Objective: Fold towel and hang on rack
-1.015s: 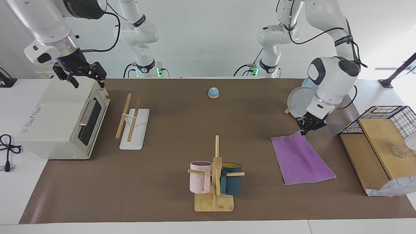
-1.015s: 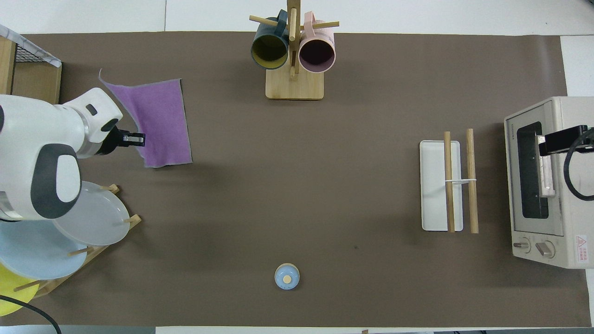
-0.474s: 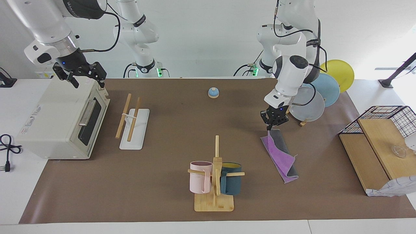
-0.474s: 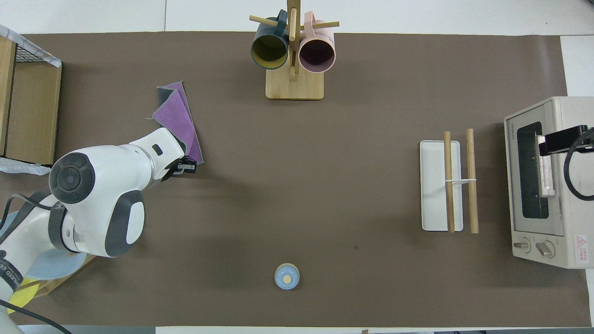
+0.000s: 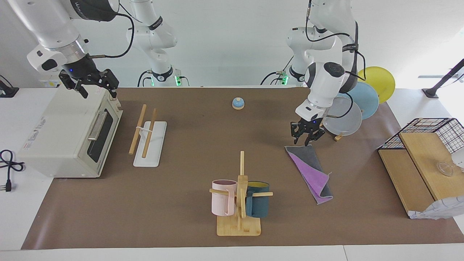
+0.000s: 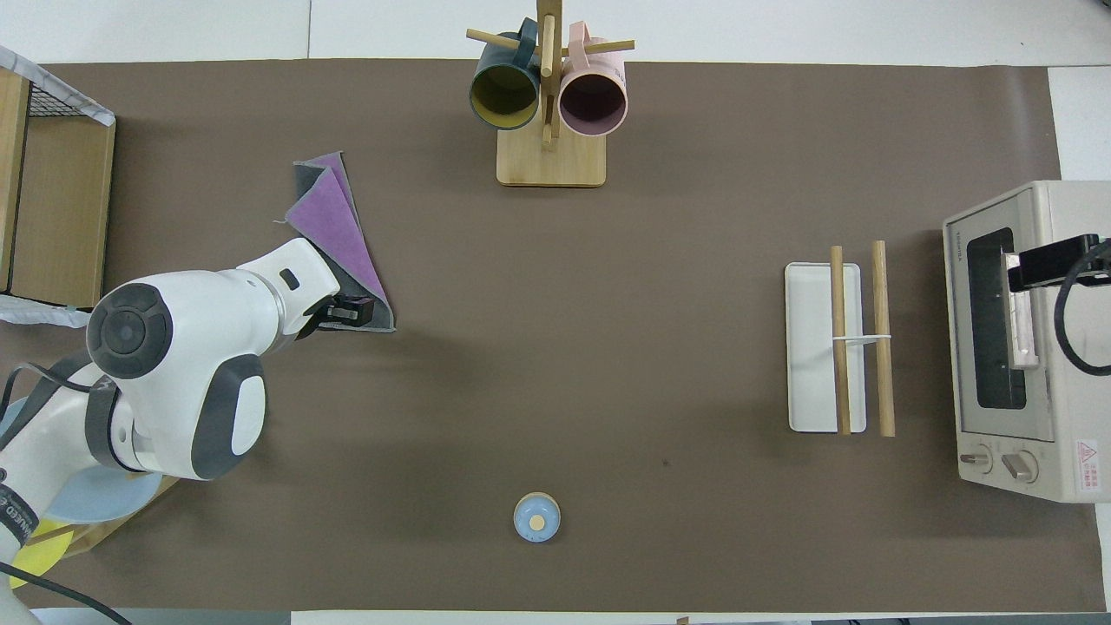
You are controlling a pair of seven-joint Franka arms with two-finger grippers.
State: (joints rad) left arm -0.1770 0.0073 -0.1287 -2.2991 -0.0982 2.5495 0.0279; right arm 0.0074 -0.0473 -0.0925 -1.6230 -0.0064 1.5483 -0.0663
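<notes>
The towel (image 5: 311, 170) lies folded once on the mat, a long narrow strip with purple showing over a dark grey edge, toward the left arm's end of the table and well apart from the rack (image 5: 148, 137). The left gripper (image 5: 306, 137) hangs just above the strip's corner nearest the robots; its jaws stand spread and, as far as the facing view shows, hold nothing, though whether a fingertip touches the cloth is hard to say. From above, the gripper (image 6: 354, 309) covers that same corner. So the first fold looks done and let go.

What is left, by my reading: perhaps a second fold, since the strip is uneven and its halves do not line up; then a fresh grasp, a carry across the table, and a drape over the rods. The rack is bare. The right gripper (image 5: 95, 84) waits over the oven (image 5: 69, 132), jaws wide, beside the rack's end of the table.
</notes>
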